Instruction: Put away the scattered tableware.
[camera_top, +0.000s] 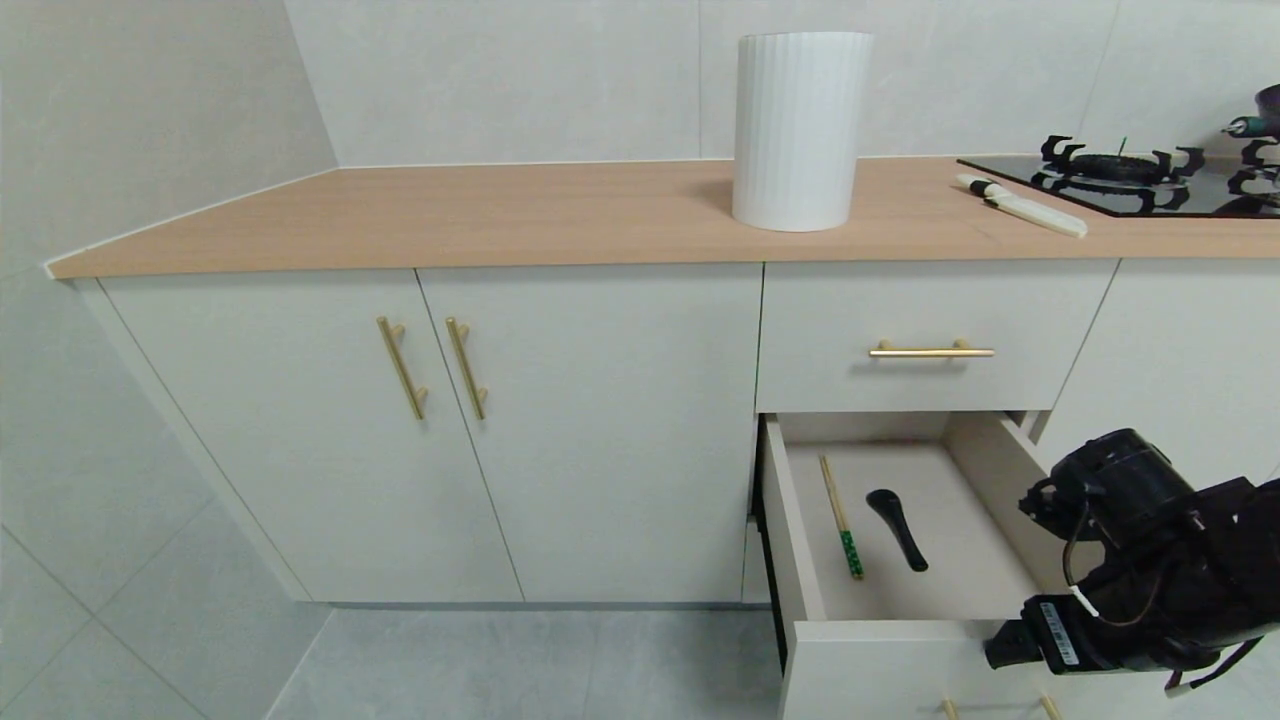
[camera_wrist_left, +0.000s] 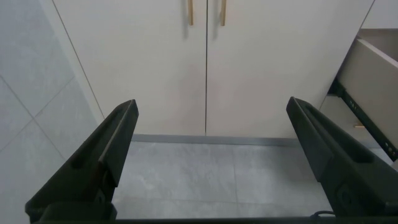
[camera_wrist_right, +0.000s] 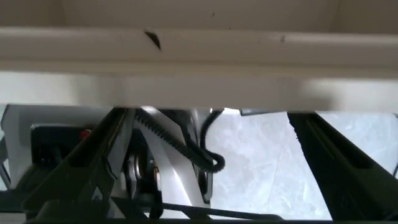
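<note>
R gripper (camera_wrist_right: 211, 118) is sitting w/ fingers spread wide, nothing btwn them, close against the front panel of the pulled-out drawer (camera_top: 795, 540). L gripper (camera_wrist_left: 211, 107) is hanging low over the floor, fingers also spread wide & empty, facing the cabinet doors (camera_top: 440, 430). Chopsticks (camera_top: 838, 525) & black spoon (camera_top: 897, 528) are lying side by side on the drawer bottom, not touching. White knife (camera_top: 1020, 205) is lying on the countertop (camera_top: 500, 215) just beside the hob (camera_top: 1120, 180), w/ a white ribbed container (camera_top: 797, 130) standing near.

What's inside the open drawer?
A pair of chopsticks with green ends and a black spoon lie apart on the drawer floor. The robot's arm hides the near right corner.
</note>
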